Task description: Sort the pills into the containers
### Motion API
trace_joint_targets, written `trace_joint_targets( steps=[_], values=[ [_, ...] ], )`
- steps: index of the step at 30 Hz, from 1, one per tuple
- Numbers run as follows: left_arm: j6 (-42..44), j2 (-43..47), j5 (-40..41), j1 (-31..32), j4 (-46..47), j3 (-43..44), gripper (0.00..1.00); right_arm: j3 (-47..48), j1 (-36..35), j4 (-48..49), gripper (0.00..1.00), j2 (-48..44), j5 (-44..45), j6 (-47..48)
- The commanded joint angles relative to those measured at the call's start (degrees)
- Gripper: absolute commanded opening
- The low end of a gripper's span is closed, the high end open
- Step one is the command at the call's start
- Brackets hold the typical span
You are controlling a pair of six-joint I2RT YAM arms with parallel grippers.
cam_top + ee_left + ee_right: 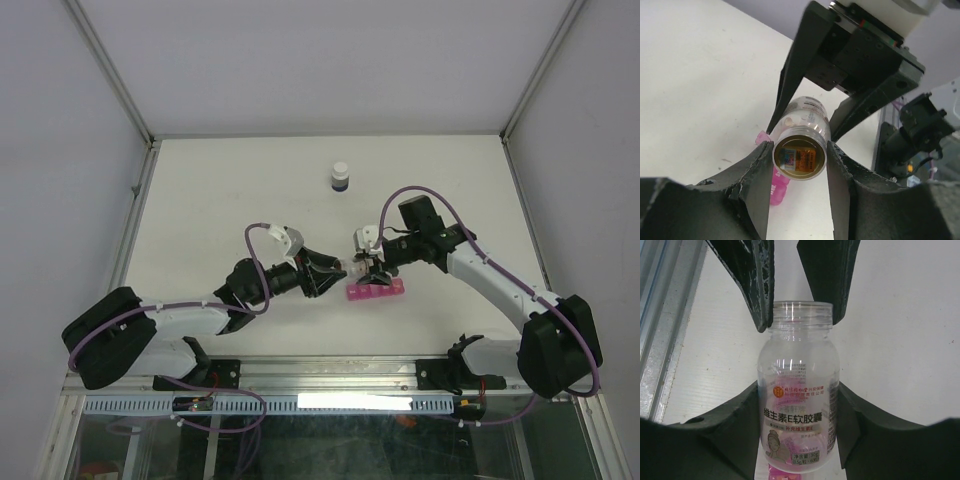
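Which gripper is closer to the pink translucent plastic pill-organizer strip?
Right, it seems. The right gripper hovers over the pill-organizer strip; the left gripper sits just off its left end.

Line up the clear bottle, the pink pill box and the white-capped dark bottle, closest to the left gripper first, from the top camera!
1. clear bottle, held in the left gripper.
2. pink pill box, just right of it, toward the bases.
3. white-capped dark bottle, far back.
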State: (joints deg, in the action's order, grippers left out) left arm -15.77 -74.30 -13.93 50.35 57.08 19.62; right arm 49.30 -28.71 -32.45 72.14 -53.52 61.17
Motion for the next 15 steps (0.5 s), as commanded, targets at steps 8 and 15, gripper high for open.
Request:
trace_joint_targets(
  steps=[8,15],
  values=[
    [-30.1,6.7,22.8,3.4,-18.4,6.0,0.00,1.8,-0.3,2.5,0.00,0.8,1.6,-4.0],
    [-34.7,10.2,23.8,3.4,-20.2,5.6,0.00,2.0,-0.2,3.3,0.00,0.9,2.8,-5.4]
  ],
)
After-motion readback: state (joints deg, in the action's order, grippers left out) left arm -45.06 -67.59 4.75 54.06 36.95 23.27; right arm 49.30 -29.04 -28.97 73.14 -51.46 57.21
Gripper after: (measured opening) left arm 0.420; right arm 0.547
